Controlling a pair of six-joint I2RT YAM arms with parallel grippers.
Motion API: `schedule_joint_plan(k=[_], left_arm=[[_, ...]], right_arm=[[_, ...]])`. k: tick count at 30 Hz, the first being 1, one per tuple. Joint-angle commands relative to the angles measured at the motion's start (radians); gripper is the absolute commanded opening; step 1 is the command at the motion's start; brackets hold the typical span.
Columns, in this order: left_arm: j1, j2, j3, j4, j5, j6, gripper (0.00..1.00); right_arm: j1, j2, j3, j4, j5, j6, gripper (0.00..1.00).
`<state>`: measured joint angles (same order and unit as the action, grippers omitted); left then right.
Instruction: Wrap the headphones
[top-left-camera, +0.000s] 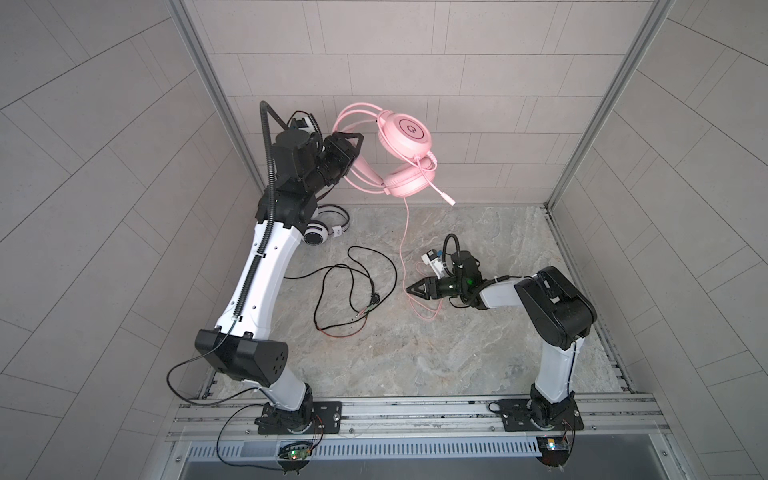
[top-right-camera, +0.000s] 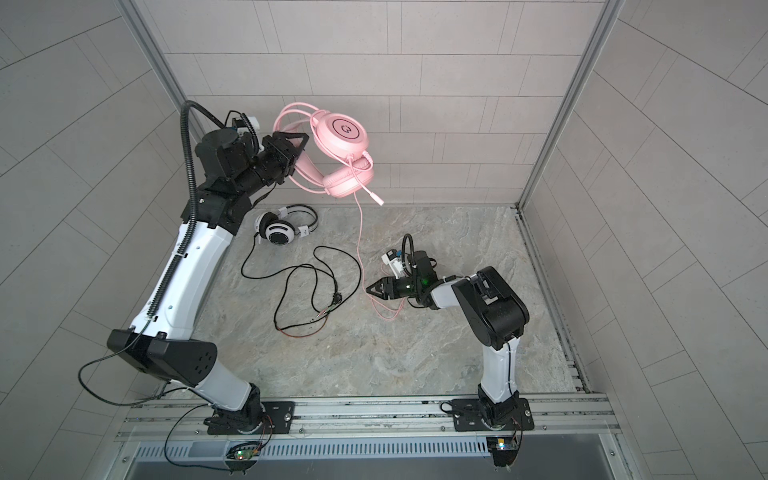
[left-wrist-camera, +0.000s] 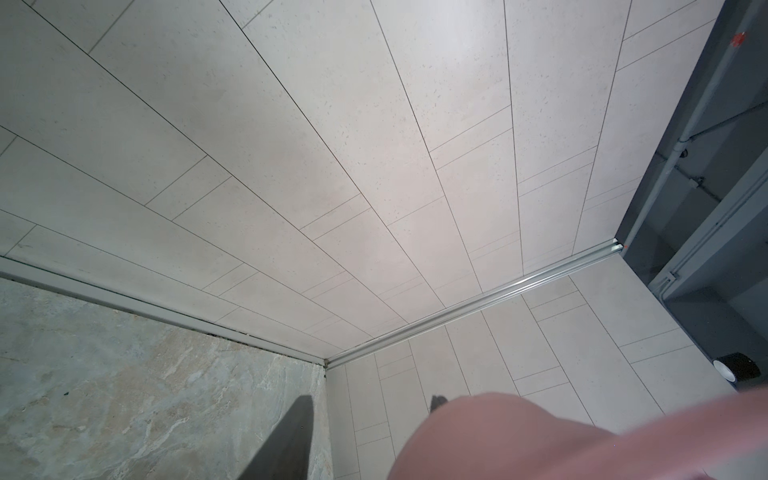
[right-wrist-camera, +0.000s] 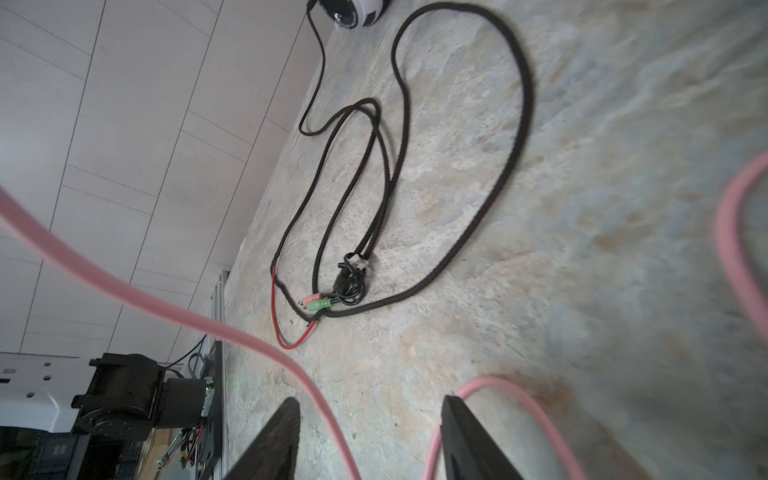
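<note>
The left tool (top-left-camera: 356, 149) is clenched on the headband of the pink headset (top-left-camera: 409, 132), which is held in the air near the back wall (top-left-camera: 415, 62), above the far edge of the surface (top-left-camera: 457, 357). In the left wrist view only one dark finger (left-wrist-camera: 286, 440), the tip of the other and a pink blur are seen. The pink cable (top-left-camera: 402, 249) is hung from the lower earcup down to the surface.

The right tool (right-wrist-camera: 370, 419) is positioned low over the middle of the surface, jaws apart. The pink cable is run through the gap, not pinched; contact with a finger cannot be told.

The white-and-black headset (top-right-camera: 279, 232) is laid at the far left corner, just beside the left arm. Its black cable (top-right-camera: 291, 286) is spread in loose loops between both arms, plugs (right-wrist-camera: 318, 302) among the loops. Bare surface is seen across the near half and along the right wall.
</note>
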<state>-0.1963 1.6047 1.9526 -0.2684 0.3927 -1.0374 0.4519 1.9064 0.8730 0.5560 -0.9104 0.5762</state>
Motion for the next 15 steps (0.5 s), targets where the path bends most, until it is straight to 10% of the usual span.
schedule_joint_plan(k=[1, 5, 10, 15], left_arm=[[0.005, -0.001, 0.086, 0.027, -0.005, -0.017, 0.00], [0.009, 0.021, 0.117, 0.017, -0.010, -0.009, 0.00], [0.021, 0.058, 0.129, 0.003, -0.048, 0.008, 0.00], [0.026, 0.093, 0.104, -0.019, -0.146, 0.051, 0.00]], right_arm=[[0.036, 0.023, 0.025, 0.002, 0.001, -0.027, 0.56], [0.058, 0.023, 0.022, -0.019, 0.022, -0.040, 0.50], [0.071, -0.017, -0.009, -0.056, 0.074, -0.050, 0.15], [0.138, -0.105, -0.005, -0.297, 0.195, -0.158, 0.09]])
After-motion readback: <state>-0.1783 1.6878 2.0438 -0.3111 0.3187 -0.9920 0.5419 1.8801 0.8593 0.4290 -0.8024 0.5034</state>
